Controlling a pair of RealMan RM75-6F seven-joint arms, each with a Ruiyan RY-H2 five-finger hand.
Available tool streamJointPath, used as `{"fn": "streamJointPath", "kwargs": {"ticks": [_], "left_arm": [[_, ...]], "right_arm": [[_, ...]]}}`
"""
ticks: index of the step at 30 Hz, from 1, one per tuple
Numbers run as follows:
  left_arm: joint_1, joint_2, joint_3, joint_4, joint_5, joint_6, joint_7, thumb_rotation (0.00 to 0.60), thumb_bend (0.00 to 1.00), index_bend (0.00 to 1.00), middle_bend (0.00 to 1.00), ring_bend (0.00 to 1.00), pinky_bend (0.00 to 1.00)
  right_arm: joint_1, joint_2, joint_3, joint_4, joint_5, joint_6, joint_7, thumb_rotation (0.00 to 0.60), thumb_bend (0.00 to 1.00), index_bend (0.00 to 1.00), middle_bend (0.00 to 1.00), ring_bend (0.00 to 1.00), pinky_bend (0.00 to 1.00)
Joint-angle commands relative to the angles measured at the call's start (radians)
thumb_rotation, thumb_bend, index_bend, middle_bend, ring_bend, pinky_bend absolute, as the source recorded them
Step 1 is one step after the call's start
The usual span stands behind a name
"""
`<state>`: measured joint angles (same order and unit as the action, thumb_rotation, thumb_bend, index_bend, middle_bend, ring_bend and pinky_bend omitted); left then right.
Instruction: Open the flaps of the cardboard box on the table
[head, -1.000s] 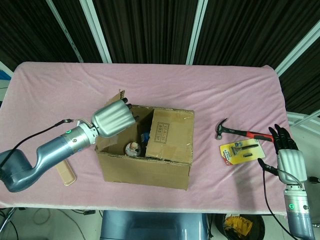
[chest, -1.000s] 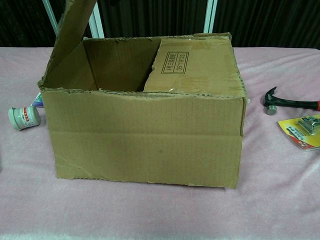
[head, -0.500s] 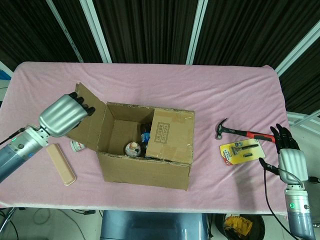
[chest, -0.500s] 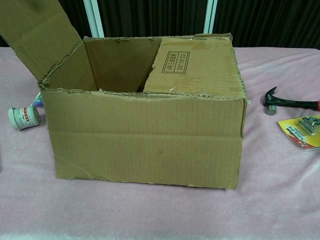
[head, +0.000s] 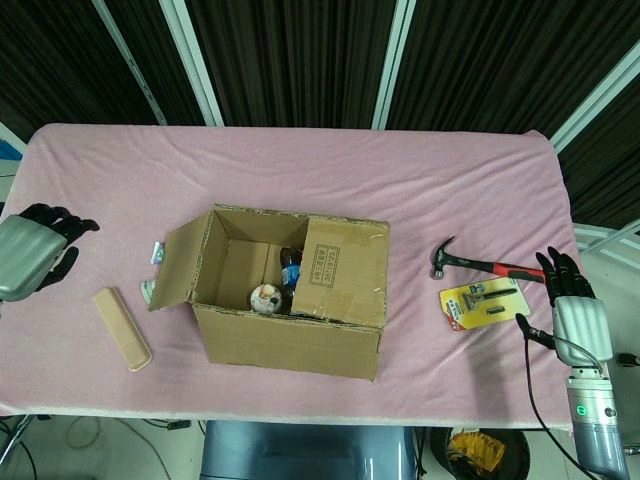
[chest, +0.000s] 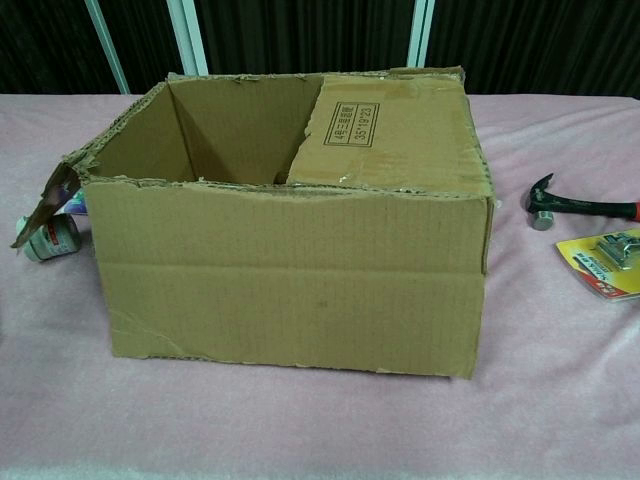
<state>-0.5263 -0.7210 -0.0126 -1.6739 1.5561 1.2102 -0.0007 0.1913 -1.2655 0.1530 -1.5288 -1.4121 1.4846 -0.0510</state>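
Right hand (head: 578, 305) hovers at the table's right edge holding nothing, fingers stretched flat, nearer than the left hand (head: 30, 250) to the flap still closed (head: 343, 268) over the right half of the cardboard box (head: 290, 290) at mid-table; that flap lies to its left, hinge running front to back. Left hand, empty with fingers mostly open, hangs off the far left edge, well apart from the opened left flap (head: 180, 262). Only the head view shows either hand; the chest view gives the box front and the closed flap's printed label (chest: 350, 125).

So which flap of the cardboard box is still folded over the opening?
The right flap, the one with the printed label: it lies over the box's opening, while the left flap hangs folded outward.
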Motion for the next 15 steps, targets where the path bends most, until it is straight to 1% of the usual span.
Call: {"fn": "streamJointPath", "kwargs": {"ticks": [1,4,9,12,15], "left_arm": [[0.132,-0.093,0.028,-0.025,-0.069,0.13,-0.012,0.6,0.24,0.05,0.04,0.0,0.06],[0.214,-0.16,0.048,-0.026,-0.093,0.208,0.002,0.6,0.22,0.02,0.01,0.0,0.04],[0.306,-0.265,0.051,0.012,-0.102,0.322,-0.011,0.6,0.21,0.02,0.01,0.0,0.04],[0.338,-0.32,0.044,0.053,-0.09,0.371,-0.047,0.6,0.22,0.02,0.01,0.0,0.04],[0.349,-0.343,0.046,0.082,-0.069,0.376,-0.104,0.6,0.22,0.02,0.01,0.0,0.04]], "right_arm": [[0.006,0.015,0.0,-0.026,-0.02,0.002,-0.005,0.6,0.35,0.0,0.0,0.0,0.22],[0.02,0.041,-0.001,-0.066,-0.058,0.001,-0.029,0.6,0.37,0.0,0.0,0.0,0.21],[0.077,0.1,0.014,-0.138,-0.133,-0.035,-0.08,0.6,0.4,0.0,0.0,0.0,0.21],[0.132,0.151,0.038,-0.194,-0.164,-0.089,-0.119,0.6,0.41,0.0,0.0,0.0,0.21],[0.205,0.212,0.068,-0.255,-0.181,-0.181,-0.156,0.6,0.42,0.0,0.0,0.0,0.21]]}}
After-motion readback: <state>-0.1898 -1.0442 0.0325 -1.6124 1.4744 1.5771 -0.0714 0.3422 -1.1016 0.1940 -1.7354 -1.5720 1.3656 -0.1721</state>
